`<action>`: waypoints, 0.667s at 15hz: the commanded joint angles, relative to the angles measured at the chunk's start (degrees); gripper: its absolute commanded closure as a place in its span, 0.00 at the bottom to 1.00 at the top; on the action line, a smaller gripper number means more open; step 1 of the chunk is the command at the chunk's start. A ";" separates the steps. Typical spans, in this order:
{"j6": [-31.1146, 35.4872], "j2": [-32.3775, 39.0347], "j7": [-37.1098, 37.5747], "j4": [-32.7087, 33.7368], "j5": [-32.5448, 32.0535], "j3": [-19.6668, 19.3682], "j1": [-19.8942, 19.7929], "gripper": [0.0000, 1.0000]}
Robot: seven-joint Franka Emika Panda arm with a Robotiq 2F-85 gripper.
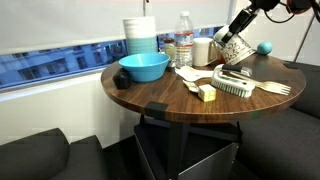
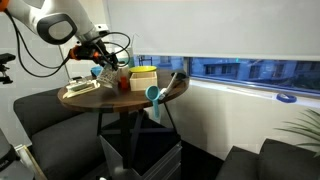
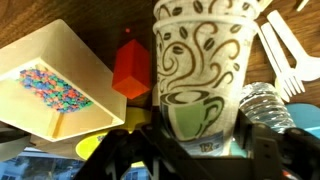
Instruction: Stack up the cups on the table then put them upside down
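Evidently the gripper (image 3: 200, 145) is opening around the patterned paper cups (image 3: 200, 70), tilted, well apart from the blue bowl (image 1: 143, 67). They look light and crushable; grip mid-wall, gently.

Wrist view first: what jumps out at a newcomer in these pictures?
A swirl-patterned cup fills the wrist view, in the opening pincer above the table. In an exterior view, a bright blue bowl sits near the table's edge, with a bottle behind it.

No legible text; water bottle (image 1: 184, 42) label unreadable.
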 commanded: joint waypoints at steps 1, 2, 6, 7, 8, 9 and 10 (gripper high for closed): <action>0.96 -0.76 -0.33 -0.67 0.99 -0.78 1.32 0.03; 0.90 -0.82 -0.33 -0.67 0.79 -0.77 1.16 0.00; 0.72 -0.94 -0.44 -0.71 0.55 -0.85 0.94 0.00; 0.57 -1.00 -0.55 -0.68 0.47 -0.90 0.91 0.00; 0.42 -0.99 -0.64 -0.64 0.47 -0.98 0.94 0.00; 0.32 -0.92 -0.60 -0.59 0.38 -0.94 0.87 0.00; 0.29 -0.85 -0.52 -0.51 0.49 -0.96 0.93 0.00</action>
